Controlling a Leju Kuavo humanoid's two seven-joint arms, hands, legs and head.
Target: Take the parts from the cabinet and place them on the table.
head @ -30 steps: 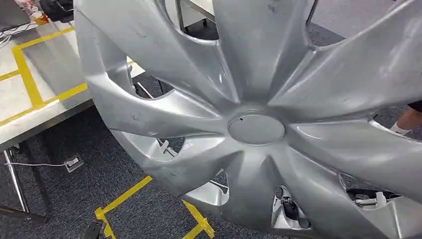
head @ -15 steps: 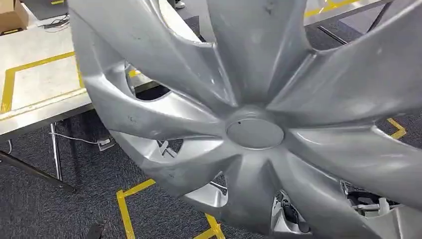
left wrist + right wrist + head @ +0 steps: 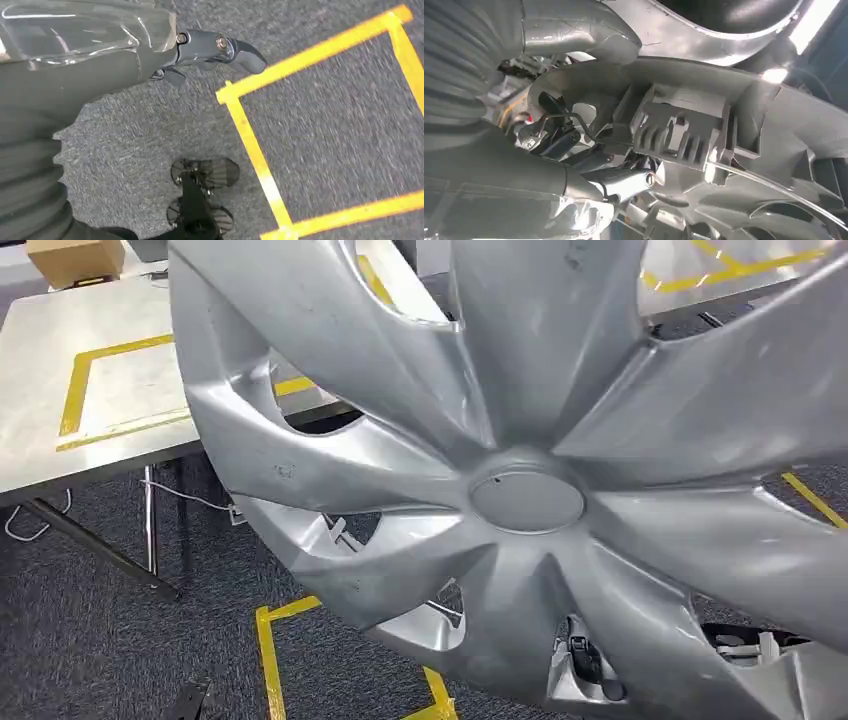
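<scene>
One hubcap (image 3: pixel 520 500) in right hand (image 3: pixel 574 150)

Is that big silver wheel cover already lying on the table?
No, the wheel cover is up in front of the head camera, while the table stands behind it with yellow tape on it.

No readable text, label, brand, number or sign appears on anything.
</scene>
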